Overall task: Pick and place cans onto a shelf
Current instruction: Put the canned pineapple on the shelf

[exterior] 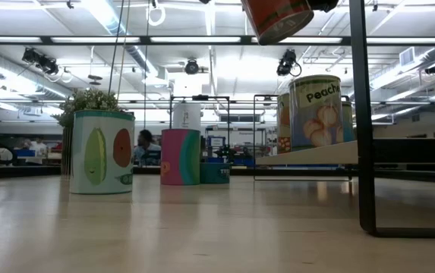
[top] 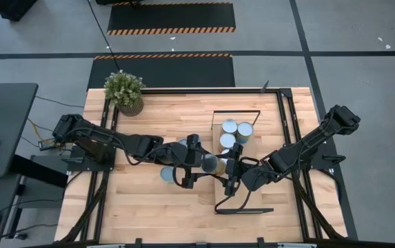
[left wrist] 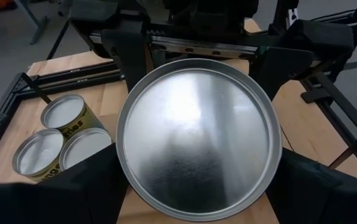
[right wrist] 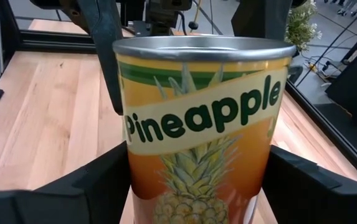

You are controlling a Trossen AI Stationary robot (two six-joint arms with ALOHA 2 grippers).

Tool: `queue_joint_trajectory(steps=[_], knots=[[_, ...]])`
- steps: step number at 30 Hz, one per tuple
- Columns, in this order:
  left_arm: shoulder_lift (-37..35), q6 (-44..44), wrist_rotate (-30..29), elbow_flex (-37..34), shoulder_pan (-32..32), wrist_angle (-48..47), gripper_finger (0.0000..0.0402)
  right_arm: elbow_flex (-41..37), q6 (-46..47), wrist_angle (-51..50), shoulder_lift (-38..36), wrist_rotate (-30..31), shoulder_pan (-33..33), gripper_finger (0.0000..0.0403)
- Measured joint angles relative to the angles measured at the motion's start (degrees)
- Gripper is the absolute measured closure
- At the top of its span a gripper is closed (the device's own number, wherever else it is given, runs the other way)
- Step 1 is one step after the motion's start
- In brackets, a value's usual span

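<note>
Grey floor surrounds the wooden table. Two dark mats with orange-black striped edges lie beyond the table's far side. A dark desk stands at the left. Long ceiling strip lights run overhead. Distant racks, possibly shelving, line the room's background.

The scene was lit brightly and evenly by ceiling strip lights. Soft glare was reflected off the can lid. The pineapple can was rendered slightly soft at close range.
</note>
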Motion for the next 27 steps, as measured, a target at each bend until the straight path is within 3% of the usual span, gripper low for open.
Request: queue_joint_trajectory(steps=[8,14,21,27], knots=[[0.0,-1.9,-0.2,0.0,0.6,0.4,0.0074,0.0,0.5,0.1,-0.1,-0.5,-0.2,0.0089],[0.0,-2.7,2.1,0.0,0.8,0.6,0.0009,0.0,0.2,0.1,0.0,-0.2,-0.3,0.0089],[-2.5,1.5,-4.4,0.0,-0.5,0.3,0.0007,0.0,1.1,-2.8,-0.8,0.8,0.5,0.0089],[-4.6,5.1,-3.8,0.1,-2.5,-2.1,0.0006,0.0,3.6,-8.8,-3.6,4.2,3.6,0.0089]])
